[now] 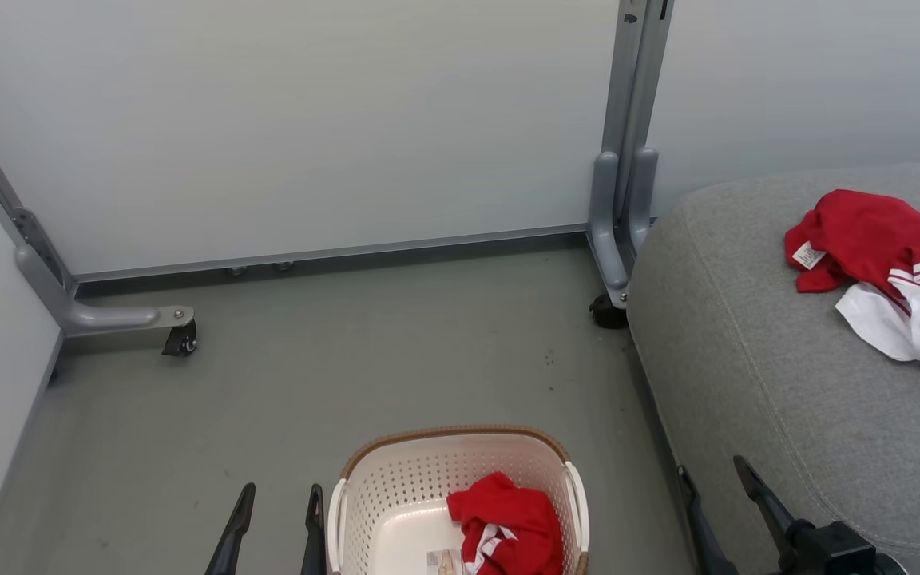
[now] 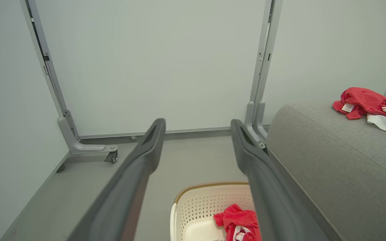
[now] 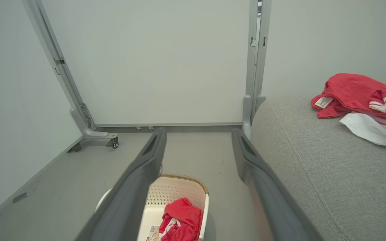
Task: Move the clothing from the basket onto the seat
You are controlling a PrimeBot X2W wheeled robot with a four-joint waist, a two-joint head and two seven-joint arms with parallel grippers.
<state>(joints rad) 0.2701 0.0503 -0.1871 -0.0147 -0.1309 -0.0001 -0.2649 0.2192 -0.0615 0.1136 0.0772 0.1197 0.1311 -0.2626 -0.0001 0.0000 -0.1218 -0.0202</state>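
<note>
Head view: left gripper (image 1: 282, 489) and right gripper (image 1: 711, 467) both spread wide, empty; between them, cream perforated plastic basket (image 1: 452, 435) holding a crumpled red garment (image 1: 508, 519); beyond the right gripper, red-and-white jersey (image 1: 867, 235) lies on the large light-grey fabric seat (image 1: 747, 359).

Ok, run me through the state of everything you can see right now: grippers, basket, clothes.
Left gripper: open, empty.
Right gripper: open, empty.
Basket: upright on the floor, one garment inside.
Red garment: crumpled in the basket, not gripped.
Jersey: crumpled heap on the seat.
</note>
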